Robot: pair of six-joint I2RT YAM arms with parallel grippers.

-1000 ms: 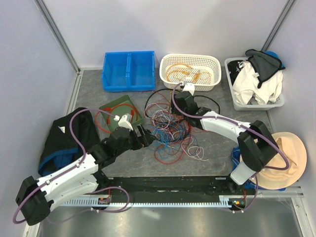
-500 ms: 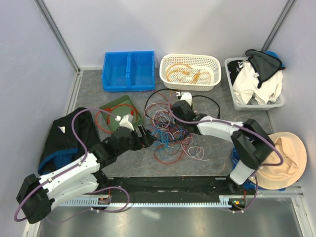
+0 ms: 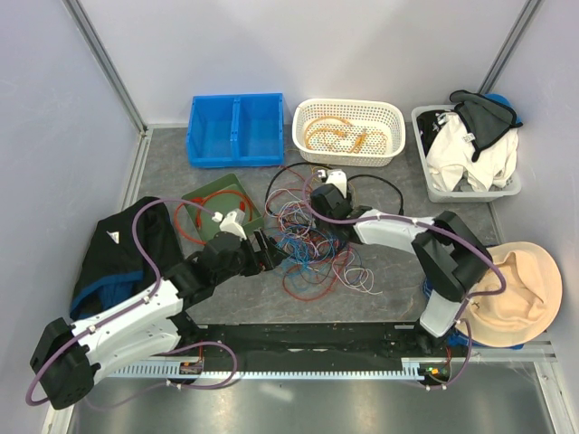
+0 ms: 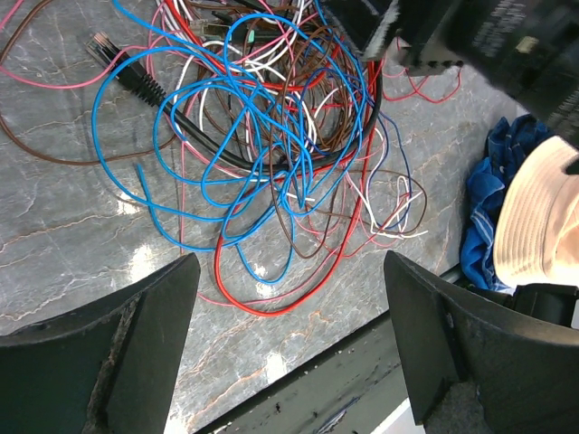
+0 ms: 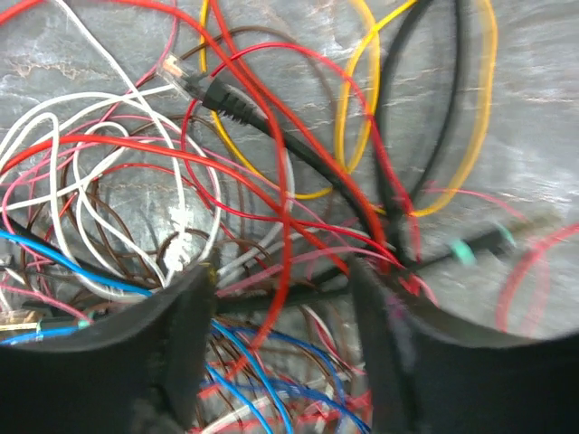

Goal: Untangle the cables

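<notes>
The cables (image 3: 308,237) lie in one tangled heap mid-table: blue, red, brown, white, pink and black wires. My left gripper (image 3: 271,250) hovers at the heap's left edge. In the left wrist view it (image 4: 289,271) stands wide open over bare table, with the blue and red loops (image 4: 271,145) just beyond its tips. My right gripper (image 3: 318,201) has come down onto the heap's far side. Its jaws (image 5: 282,280) are apart, with red, black and blue wires running between them. A black plugged cable (image 5: 231,101) and a yellow one (image 5: 348,117) lie just ahead.
At the back stand a blue bin (image 3: 235,129), a white basket (image 3: 389,117) holding orange cables and a grey bin (image 3: 434,185) of clothes. A green tray (image 3: 204,194) with a red loop lies left, beside a dark garment (image 3: 122,253). A hat (image 3: 525,294) sits right.
My right gripper has moved from the basket's front edge slightly toward me, down into the tangle. The left gripper has edged slightly right and stays wide open.
</notes>
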